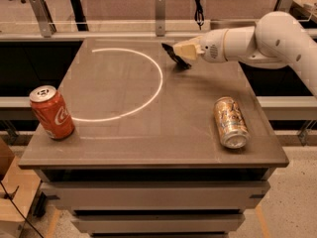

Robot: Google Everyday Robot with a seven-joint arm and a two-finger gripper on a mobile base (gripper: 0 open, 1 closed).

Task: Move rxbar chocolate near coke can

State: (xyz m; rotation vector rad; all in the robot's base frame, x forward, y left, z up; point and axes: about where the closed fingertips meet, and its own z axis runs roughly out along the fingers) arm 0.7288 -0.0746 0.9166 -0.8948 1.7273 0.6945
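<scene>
The coke can (51,112) stands upright at the front left corner of the table, red with white script and a silver top. The rxbar chocolate (174,55) is a small dark flat bar, tilted and held off the table at the back centre-right. My gripper (181,52) reaches in from the right and is shut on the bar, its pale fingers (187,49) covering the bar's right part. The bar is far from the coke can, across the table.
An orange-tan patterned can (230,121) lies on its side at the front right of the table (148,133). A bright white arc (143,95) is drawn on the tabletop. A rail with posts runs behind the table.
</scene>
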